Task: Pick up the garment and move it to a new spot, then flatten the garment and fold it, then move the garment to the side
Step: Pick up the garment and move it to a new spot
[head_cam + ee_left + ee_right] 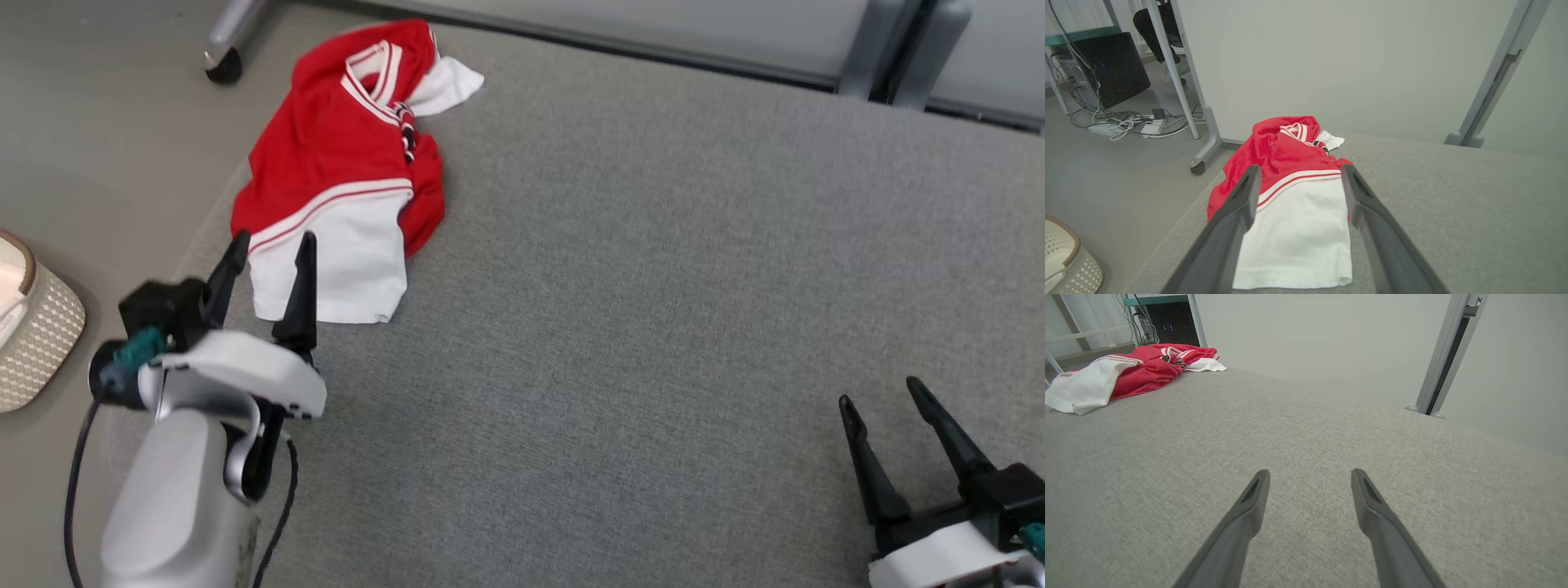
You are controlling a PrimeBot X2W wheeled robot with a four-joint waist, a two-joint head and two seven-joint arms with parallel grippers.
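Observation:
A red and white garment lies crumpled near the far left corner of the grey padded surface, its white part toward me. My left gripper hovers open just in front of that white part, with nothing between its fingers. From the left wrist, the garment shows between the two open fingers of my left gripper. My right gripper stands open at the near right, far from the cloth. In the right wrist view, my right gripper points over bare fabric, and the garment lies at the far left.
A woven pale basket stands on the floor to the left of the surface. A caster on a metal leg stands beyond the garment's corner. Upright metal posts and a pale wall run along the far edge. Cables and a dark box lie on the floor.

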